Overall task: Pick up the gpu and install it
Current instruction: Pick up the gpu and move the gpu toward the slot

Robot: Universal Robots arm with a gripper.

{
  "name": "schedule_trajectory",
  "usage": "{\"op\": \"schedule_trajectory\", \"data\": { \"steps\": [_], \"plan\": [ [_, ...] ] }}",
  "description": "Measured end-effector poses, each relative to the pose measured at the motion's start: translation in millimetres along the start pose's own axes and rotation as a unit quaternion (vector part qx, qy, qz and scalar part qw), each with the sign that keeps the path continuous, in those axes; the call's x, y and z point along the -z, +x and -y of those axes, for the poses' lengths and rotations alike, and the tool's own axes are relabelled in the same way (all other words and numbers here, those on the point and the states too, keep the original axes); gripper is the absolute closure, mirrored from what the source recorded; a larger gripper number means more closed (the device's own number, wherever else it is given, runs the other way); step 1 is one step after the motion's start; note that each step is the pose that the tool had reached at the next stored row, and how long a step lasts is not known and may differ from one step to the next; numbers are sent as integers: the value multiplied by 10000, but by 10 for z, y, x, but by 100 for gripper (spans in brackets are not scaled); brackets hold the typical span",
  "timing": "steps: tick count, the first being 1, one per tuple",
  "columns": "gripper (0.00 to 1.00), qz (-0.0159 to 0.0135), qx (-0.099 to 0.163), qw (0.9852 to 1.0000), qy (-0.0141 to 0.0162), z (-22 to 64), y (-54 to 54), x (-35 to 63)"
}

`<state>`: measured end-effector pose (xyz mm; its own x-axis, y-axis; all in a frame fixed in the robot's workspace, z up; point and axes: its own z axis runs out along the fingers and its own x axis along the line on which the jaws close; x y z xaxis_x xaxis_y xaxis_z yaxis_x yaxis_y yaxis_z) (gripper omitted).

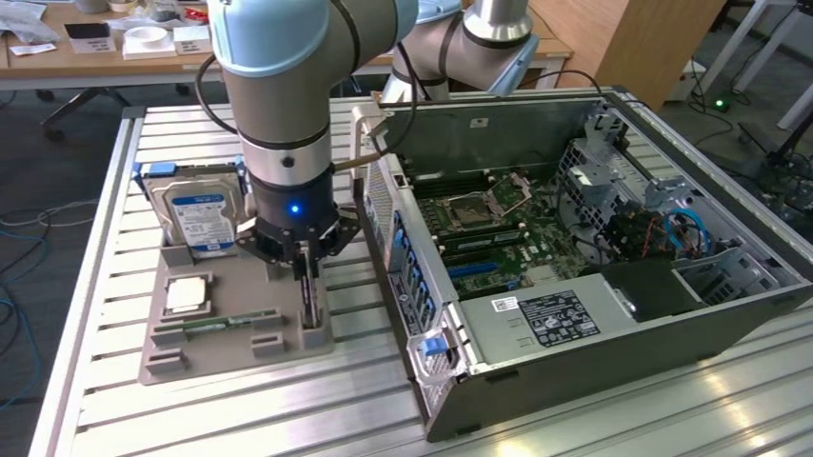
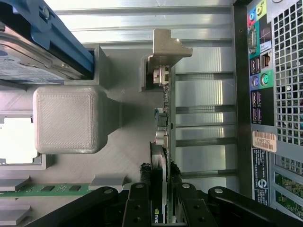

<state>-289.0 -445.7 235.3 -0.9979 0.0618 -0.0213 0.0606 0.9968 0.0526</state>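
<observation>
The gpu [image 1: 310,303] is a thin dark card standing on edge in a slot at the grey parts tray's [image 1: 228,360] side nearest the computer. My gripper [image 1: 303,273] comes straight down onto its upper edge. In the wrist view the black fingers [image 2: 140,198] sit on both faces of the gpu [image 2: 164,118], pressed against it, and the gripper [image 2: 161,176] is shut on the card. The card's far end rests in a grey tray bracket [image 2: 163,52]. The card's lower part is still inside the slot.
An open computer case [image 1: 597,238] lies at the exterior view's right, motherboard up, its rear port panel [image 2: 270,94] close beside the tray. On the tray stand a hard drive [image 1: 201,214] with a blue-white label, a CPU [image 1: 187,293] and a green memory stick [image 1: 209,324]. A slatted metal table [image 1: 254,419] carries everything.
</observation>
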Motion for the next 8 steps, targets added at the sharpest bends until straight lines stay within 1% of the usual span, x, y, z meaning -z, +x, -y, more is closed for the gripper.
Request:
{"op": "schedule_trajectory", "data": {
  "steps": [2, 4, 8],
  "plan": [
    [74, 1, 1, 10000, 24, -2, 0, 4],
    [74, 1, 2, 10000, 30, -1, 0, 4],
    [74, 1, 1, 10000, 31, -3, 0, 8]
  ]
}}
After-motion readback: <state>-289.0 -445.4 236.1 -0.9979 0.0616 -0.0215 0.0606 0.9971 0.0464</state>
